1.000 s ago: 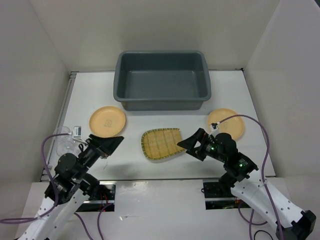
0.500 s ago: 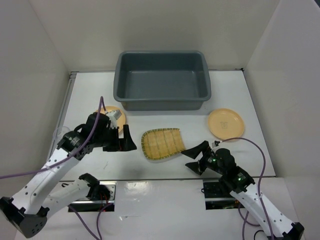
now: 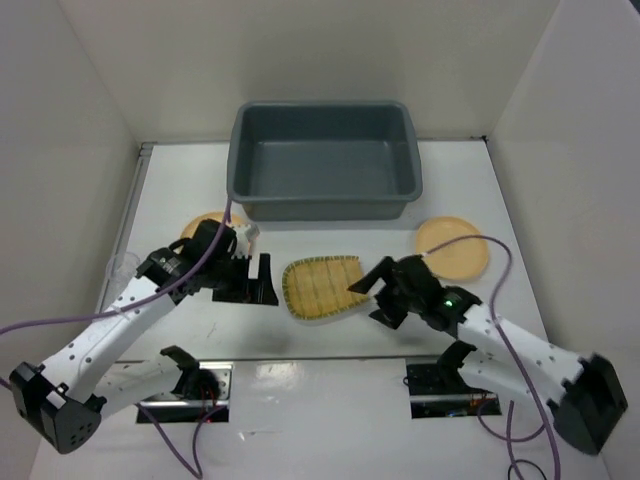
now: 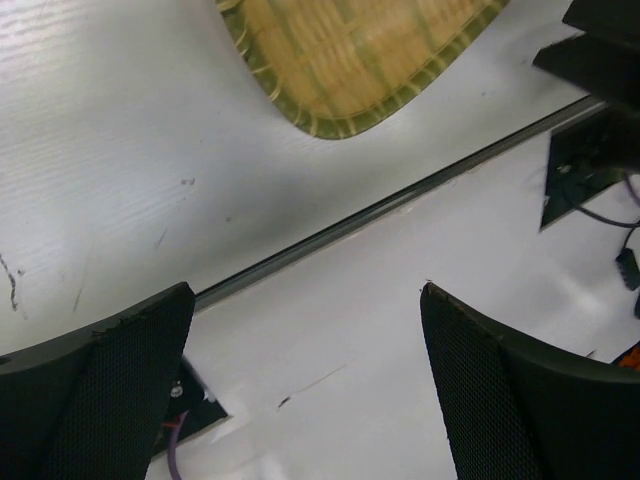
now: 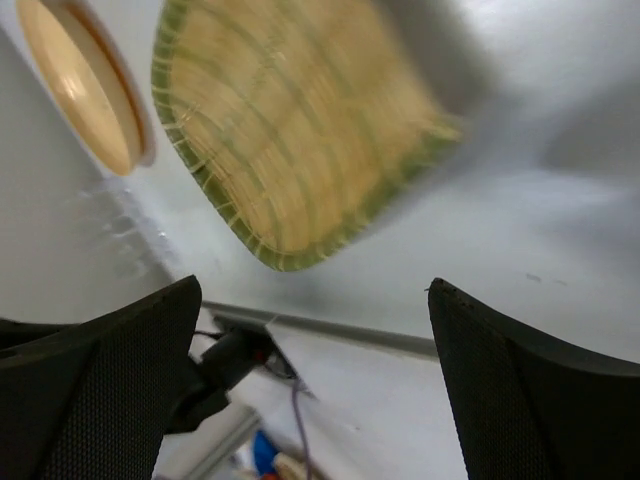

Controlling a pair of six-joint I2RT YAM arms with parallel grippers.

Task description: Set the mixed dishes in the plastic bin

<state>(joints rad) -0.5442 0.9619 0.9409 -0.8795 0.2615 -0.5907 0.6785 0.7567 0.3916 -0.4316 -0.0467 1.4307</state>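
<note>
The tray (image 3: pixel 318 287) is seen lying flat at the bin's (image 3: pixel 325 207) 6 o'clock, flanked by both arms. The left gripper (image 3: pixel 262 284) is spread wide and empty at its 9 o'clock; the right gripper (image 3: pixel 372 296) is likewise at 3 o'clock — judged nearer, one finger over the rim.

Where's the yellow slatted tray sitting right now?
In the top view the slatted tray lies on the table at centre, in front of the plastic bin, between the left gripper and right gripper.
</note>
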